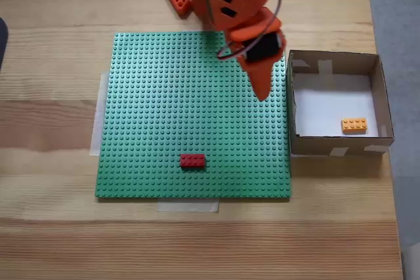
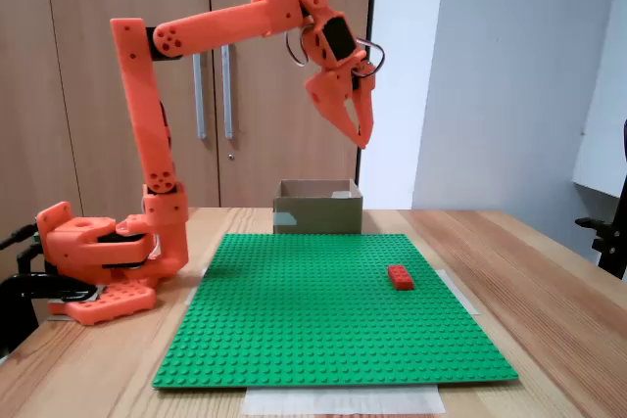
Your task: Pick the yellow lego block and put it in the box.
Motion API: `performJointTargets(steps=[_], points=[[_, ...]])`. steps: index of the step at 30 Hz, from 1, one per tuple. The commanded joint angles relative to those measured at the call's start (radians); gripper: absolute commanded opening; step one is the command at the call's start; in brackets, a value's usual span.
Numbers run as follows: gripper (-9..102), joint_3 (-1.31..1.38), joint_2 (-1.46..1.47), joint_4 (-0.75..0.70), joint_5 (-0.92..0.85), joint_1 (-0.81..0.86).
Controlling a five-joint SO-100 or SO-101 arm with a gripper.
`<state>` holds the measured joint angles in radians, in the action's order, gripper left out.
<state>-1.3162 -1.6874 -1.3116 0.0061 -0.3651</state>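
Yellow block (image 1: 354, 124) is sitting inside the box (image 1: 335, 143), near-right corner. Pincer (image 1: 262, 91) is hanging clenched and empty, high over the baseplate's (image 1: 164, 116) right edge.

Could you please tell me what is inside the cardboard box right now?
The yellow lego block lies on the white bottom of the box, near one corner. The near wall's shadow hides nothing obvious; the side-on fixed view cannot see inside.

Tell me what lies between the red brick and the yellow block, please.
In a fixed view from above, between the red brick and the yellow lego block lie bare green baseplate studs, then the box wall.
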Motion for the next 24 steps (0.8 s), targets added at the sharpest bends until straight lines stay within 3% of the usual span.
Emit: performJointTargets(steps=[1, 24], points=[[-1, -0.02, -0.091, 0.034, 0.005, 0.031], [-1, -0.227, -0.377, 0.227, 0.023, 0.311]])
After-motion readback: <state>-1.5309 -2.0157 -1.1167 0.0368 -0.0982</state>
